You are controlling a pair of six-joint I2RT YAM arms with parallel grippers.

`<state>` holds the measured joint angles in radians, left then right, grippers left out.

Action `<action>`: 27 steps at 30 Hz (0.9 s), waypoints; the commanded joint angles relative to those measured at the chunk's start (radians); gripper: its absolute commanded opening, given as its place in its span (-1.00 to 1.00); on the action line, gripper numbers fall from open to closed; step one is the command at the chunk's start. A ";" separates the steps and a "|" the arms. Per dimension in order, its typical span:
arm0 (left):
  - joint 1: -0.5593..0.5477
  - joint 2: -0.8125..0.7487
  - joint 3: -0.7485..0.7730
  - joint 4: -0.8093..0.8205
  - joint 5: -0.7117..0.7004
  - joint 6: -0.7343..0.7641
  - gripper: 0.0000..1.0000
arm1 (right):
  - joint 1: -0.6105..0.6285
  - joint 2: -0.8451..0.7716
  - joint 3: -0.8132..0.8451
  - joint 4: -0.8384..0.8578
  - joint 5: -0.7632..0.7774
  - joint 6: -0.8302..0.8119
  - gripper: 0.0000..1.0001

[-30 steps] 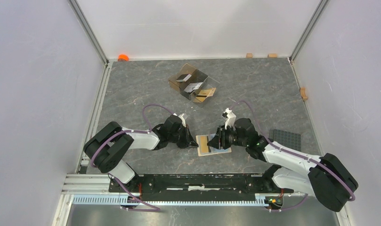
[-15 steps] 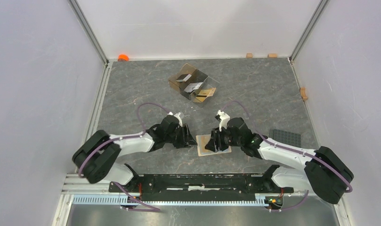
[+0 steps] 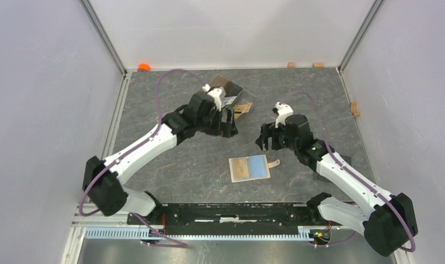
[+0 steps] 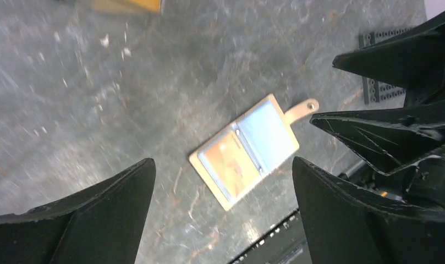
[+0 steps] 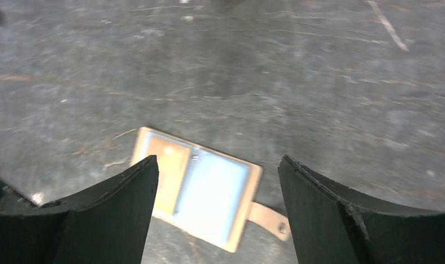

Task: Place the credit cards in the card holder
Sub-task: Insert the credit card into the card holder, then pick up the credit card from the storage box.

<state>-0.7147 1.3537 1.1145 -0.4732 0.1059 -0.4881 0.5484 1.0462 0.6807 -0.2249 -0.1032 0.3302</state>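
Both left pincer (image 3: 228, 123) and right pincer (image 3: 267, 140) gape empty; all three views resolve the orange card (image 4: 229, 168) in the card holder (image 4: 267, 132)

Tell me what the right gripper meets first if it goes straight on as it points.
The right gripper would probably reach bare table beyond the open card holder, framed between its jaws; nothing shows in between, though depth is unclear.

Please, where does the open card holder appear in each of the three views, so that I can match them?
Top external: the card holder lies open on the table, below centre.
Left wrist: the card holder is at centre, tilted.
Right wrist: the card holder is at lower centre.
Shared landmark: its snap tab, sticking out from the edge of the blue half in all three views.
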 commanded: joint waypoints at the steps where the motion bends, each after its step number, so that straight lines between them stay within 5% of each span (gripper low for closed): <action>1: 0.012 0.152 0.215 -0.160 -0.050 0.232 1.00 | -0.084 -0.024 0.049 -0.062 0.038 -0.075 0.71; 10: 0.017 0.548 0.600 -0.097 -0.142 0.260 0.99 | -0.134 -0.121 -0.015 -0.073 0.096 -0.057 0.96; 17: 0.020 0.794 0.857 -0.131 -0.176 0.297 0.97 | -0.146 -0.246 -0.062 -0.119 0.202 -0.063 0.96; 27: 0.016 0.939 0.982 -0.140 -0.235 0.334 0.89 | -0.150 -0.307 -0.126 -0.125 0.181 -0.055 0.96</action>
<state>-0.7017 2.2597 2.0354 -0.6128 -0.0753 -0.2150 0.4034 0.7525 0.5732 -0.3580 0.0727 0.2806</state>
